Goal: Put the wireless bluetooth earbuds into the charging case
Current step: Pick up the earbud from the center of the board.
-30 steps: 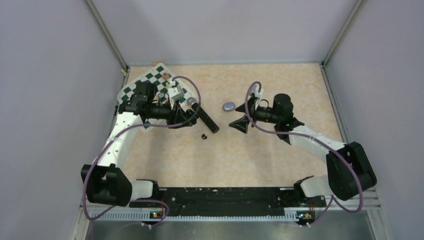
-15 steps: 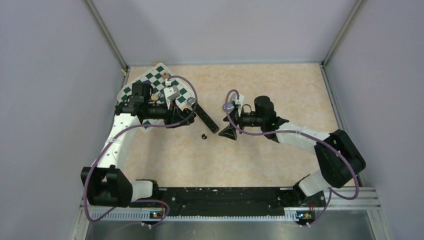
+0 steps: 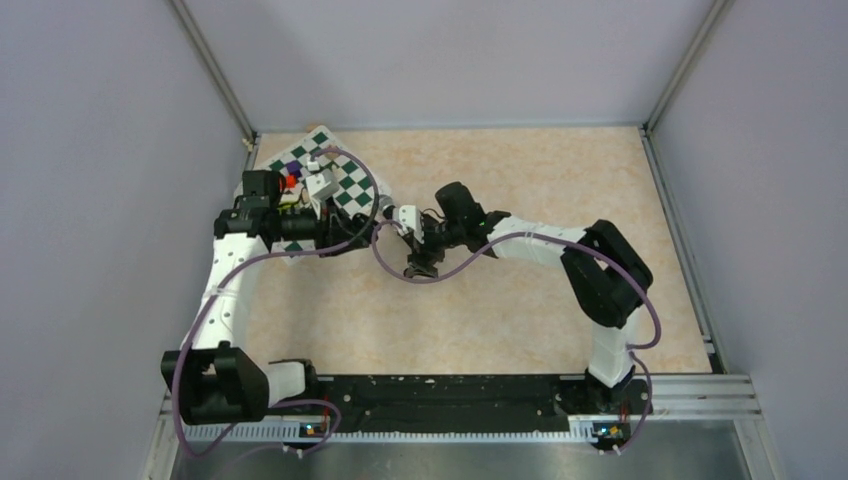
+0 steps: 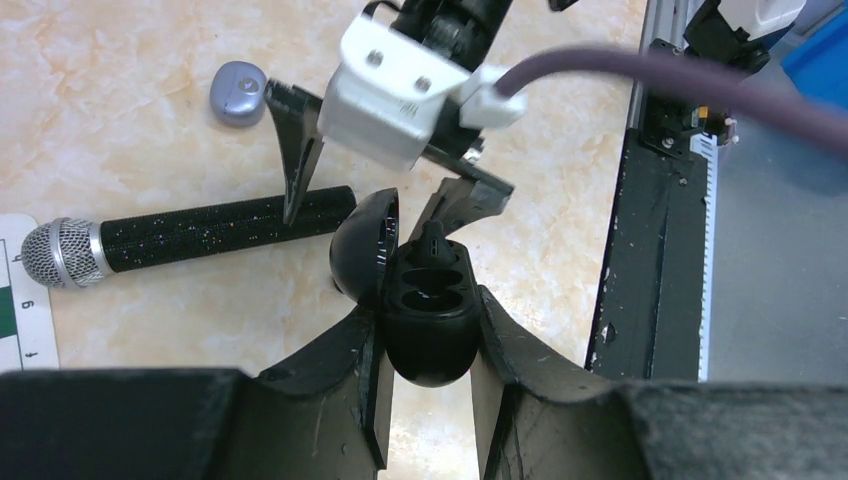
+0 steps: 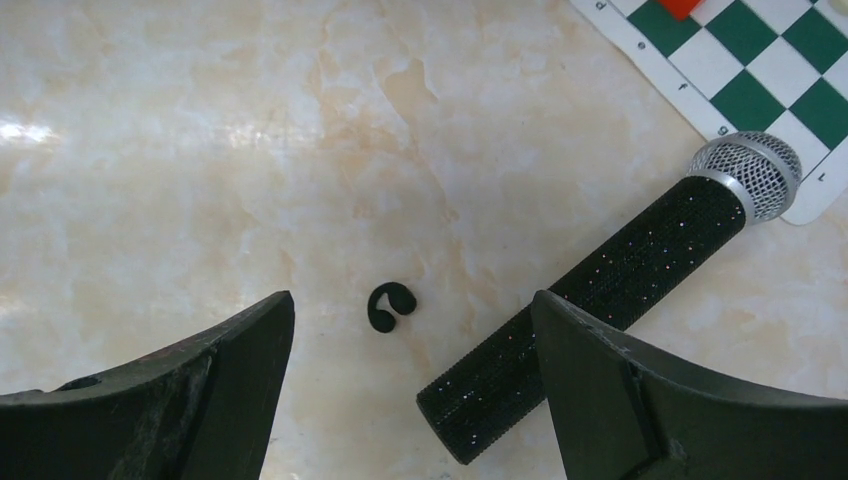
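Observation:
My left gripper (image 4: 430,305) is shut on an open black charging case (image 4: 432,335), its lid (image 4: 360,255) swung to the left and its two wells facing the camera. In the top view this gripper (image 3: 368,232) is just left of my right gripper (image 3: 416,260). My right gripper (image 5: 412,312) is open and hangs above one glossy black earbud (image 5: 390,305), which lies on the table between its fingers (image 5: 215,380). A pale purple case (image 4: 238,93) lies shut further off. No purple earbuds show.
A black microphone with a silver head (image 5: 620,295) lies just right of the earbud, close to my right finger, and shows in the left wrist view (image 4: 200,235). A green-and-white chessboard (image 3: 345,185) with small pieces lies at the back left.
My right arm has swung left across the table, from beside the purple case to over the black earbud. My left gripper has drawn back a little to the left with the black case.

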{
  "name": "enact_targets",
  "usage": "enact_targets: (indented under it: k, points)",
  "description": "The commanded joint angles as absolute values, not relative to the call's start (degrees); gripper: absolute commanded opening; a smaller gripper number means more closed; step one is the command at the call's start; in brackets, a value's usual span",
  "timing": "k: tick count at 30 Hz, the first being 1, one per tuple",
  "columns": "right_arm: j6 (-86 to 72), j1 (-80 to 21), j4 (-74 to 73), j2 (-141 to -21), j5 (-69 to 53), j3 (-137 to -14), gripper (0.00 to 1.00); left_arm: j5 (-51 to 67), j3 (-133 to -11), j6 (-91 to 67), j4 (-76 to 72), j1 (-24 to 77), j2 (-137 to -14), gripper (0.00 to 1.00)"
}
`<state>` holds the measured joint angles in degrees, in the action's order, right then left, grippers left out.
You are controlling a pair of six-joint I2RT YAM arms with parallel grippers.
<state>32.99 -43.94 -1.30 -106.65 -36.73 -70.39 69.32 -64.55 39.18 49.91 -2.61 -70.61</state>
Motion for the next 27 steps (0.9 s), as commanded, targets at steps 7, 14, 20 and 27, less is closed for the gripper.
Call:
enact_targets:
  k: [7,14,20,27]
  points:
    - [39.4,-45.1,-5.5,-112.0,-35.1,-74.3,0.81,77.7,-65.6,41.5,51.7,-7.2,-67.9,0.0]
    - [37.9,-46.2,-5.8,-114.8,-33.8,-76.0,0.69,79.8,-65.9,41.6,52.6,-9.5,-68.4,0.0]
    - [36.7,-47.1,-5.4,-116.1,-32.3,-76.5,0.67,81.3,-66.2,42.6,53.9,-10.9,-68.9,0.0]
    - [34.6,-47.3,-4.6,-117.4,-30.5,-77.0,0.6,81.8,-66.5,43.8,55.1,-11.2,-68.8,0.0]
